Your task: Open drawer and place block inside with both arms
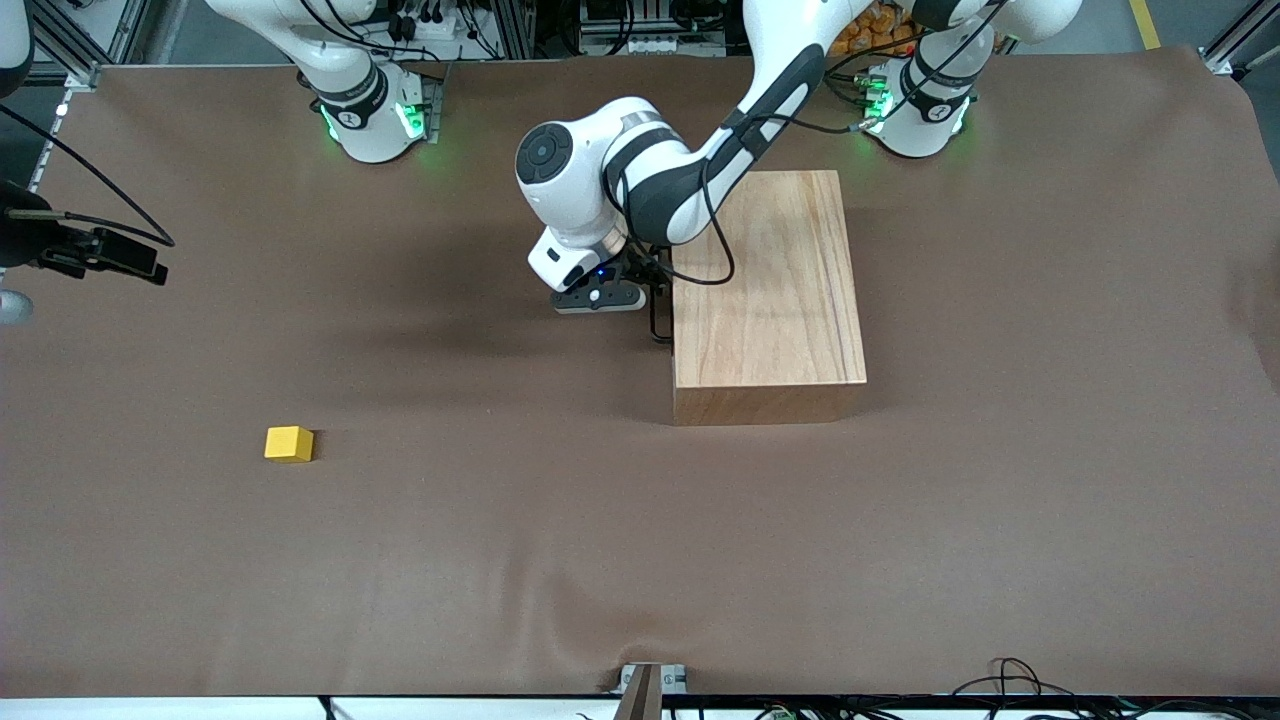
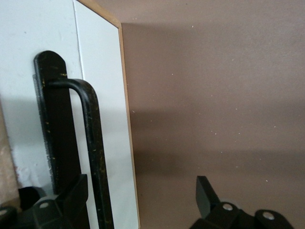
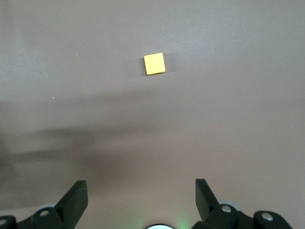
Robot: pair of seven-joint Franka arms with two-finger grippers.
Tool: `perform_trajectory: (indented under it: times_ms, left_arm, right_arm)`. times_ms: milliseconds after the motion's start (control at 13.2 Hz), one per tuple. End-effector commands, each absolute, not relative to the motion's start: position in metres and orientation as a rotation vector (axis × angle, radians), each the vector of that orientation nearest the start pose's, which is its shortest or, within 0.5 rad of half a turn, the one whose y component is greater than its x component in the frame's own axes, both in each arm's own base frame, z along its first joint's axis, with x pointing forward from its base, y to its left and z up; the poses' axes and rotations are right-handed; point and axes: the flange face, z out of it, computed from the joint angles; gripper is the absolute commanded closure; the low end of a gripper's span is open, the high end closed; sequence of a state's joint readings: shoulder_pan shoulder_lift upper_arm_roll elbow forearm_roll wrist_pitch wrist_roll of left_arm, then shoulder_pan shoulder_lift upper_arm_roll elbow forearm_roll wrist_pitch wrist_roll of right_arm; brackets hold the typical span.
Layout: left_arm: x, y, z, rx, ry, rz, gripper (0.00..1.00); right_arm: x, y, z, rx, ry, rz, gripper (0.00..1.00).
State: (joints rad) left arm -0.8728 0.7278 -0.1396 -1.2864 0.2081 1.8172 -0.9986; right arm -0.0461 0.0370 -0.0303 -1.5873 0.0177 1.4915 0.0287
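Brown cloth [image 1: 640,560]: drawer [image 2: 102,119] looks shut, block [image 1: 289,444] untouched. Left gripper [image 2: 138,198] spread wide around handle [image 2: 90,138]; right gripper [image 3: 140,198] waits, wide, above block.

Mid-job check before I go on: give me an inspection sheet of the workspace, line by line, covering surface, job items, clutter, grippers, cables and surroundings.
Surface: brown cloth over the table, wrinkled near the front edge.
Job's things: wooden box toward the left arm's end; its drawer looks closed, black handle showing. Yellow block sits on the cloth toward the right arm's end, nearer the front camera than the box.
Clutter: nothing seen.
Grippers: left gripper open at the drawer front, fingers either side of the handle. Right gripper open, up in the air, empty; that arm waits.
Cables: black cable from the left arm loops over the box top.
Surroundings: metal framing and wiring past the table edges.
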Motion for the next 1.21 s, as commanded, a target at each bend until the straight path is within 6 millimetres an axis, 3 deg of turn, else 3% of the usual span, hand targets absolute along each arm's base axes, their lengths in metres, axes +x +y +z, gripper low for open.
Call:
perform_trajectory:
  times_ms: [0,1136]
  left_arm:
    - [0.416,-0.593,0.303,-2.918,0.104,0.002,0.0]
    - [0.398,-0.629,0.305,-3.078,0.003,-0.054,0.0]
  right_arm:
    - [0.553,-0.04,0.59,-3.114,0.177,0.196,0.0]
    - [0.556,-0.041,0.585,-3.113,0.179,0.208,0.0]
